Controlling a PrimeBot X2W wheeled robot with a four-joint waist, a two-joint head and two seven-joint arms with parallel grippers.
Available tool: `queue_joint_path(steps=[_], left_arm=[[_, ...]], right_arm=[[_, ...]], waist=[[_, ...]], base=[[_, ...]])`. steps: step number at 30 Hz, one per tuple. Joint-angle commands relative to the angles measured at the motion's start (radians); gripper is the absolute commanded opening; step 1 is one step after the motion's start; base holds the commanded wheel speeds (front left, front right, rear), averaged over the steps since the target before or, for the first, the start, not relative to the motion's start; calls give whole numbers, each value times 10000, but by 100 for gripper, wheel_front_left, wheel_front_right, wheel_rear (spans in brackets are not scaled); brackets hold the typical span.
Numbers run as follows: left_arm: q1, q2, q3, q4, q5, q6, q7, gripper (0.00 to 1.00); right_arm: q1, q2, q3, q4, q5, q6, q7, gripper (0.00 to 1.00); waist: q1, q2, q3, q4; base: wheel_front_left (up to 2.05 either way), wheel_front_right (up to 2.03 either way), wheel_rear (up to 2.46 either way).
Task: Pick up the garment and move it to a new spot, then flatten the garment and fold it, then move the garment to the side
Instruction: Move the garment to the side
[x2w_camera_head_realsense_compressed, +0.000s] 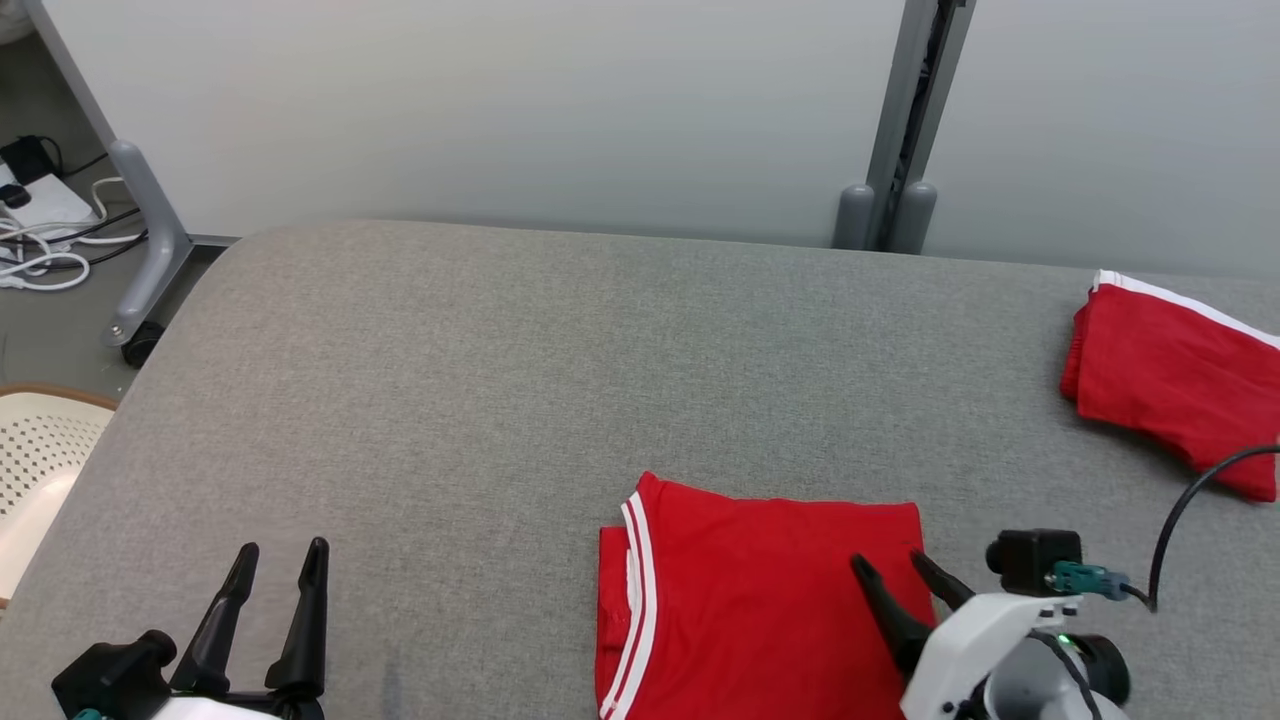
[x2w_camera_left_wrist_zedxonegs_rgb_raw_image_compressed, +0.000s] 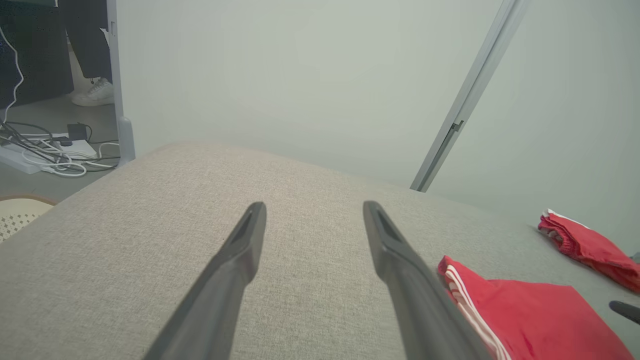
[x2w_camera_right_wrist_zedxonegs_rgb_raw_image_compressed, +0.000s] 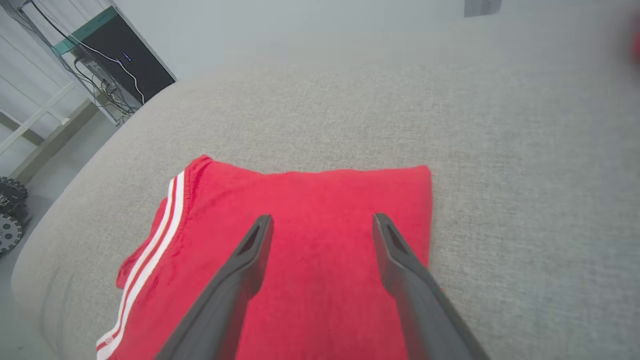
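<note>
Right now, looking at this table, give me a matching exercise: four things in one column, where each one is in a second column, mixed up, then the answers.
Things
1. left hand
2. right hand
3. folded red garment
4. second red garment

Places
A. at the far right edge of the grey table
B. open, over bare table on the robot's left
C. open, fingers over the folded cloth's right part
D. at the near edge, white-striped trim on its left side

Pairs: 1-B, 2-C, 3-D, 4-A
</note>
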Motion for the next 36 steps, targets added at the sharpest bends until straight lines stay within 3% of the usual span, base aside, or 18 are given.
queue_joint_path(steps=[1, 8, 14, 22, 27, 28, 29, 30, 31, 36], left_arm=[[138, 62, 4, -5, 36, -39, -31, 100], [-32, 169, -94, 1, -57, -75, -33, 100], [-199, 330, -207, 33, -154, -80, -33, 100], [-324, 435, -309, 122, -296, -97, -33, 100], [-361, 450, -337, 173, -315, -93, -33, 100], [-368, 442, -335, 175, -317, -94, -31, 100], [-367, 435, -334, 183, -316, -94, -33, 100], [-357, 428, -330, 189, -315, -92, -33, 100], [-344, 417, -325, 190, -309, -92, -33, 100], [-274, 399, -269, 184, -299, -87, -33, 100]], right_arm=[[270, -68, -434, -196, -160, 23, 560, 100], [530, -77, -1261, -378, 17, 23, 1814, 100], [287, -77, -1500, 200, 926, 23, 2059, 100], [-257, -43, -992, 1659, 2838, 14, 1868, 100], [-627, -11, -315, 2507, 3436, 10, 1726, 100], [-716, -6, -237, 2645, 3504, 10, 1663, 80], [-782, -3, -153, 2751, 3546, 10, 1572, 47], [-871, -2, -74, 2849, 3576, 10, 1449, 31], [-961, -14, -14, 2920, 3609, 10, 1338, 3], [-1415, -54, 210, 2996, 3479, 12, 685, 0]], waist=[[0, 0, 23, -80], [0, 0, 161, -227], [0, 0, 325, -216], [0, 0, 430, -50], [0, 0, 409, 40], [0, 0, 402, 53], [0, 0, 391, 63], [0, 0, 380, 68], [0, 0, 373, 71], [0, 0, 366, 22]], base=[[0, 0, 0], [0, 0, 0], [0, 0, 0], [0, 0, 0], [0, 0, 0], [0, 0, 0], [0, 0, 0], [0, 0, 0], [0, 0, 0], [0, 0, 0]])
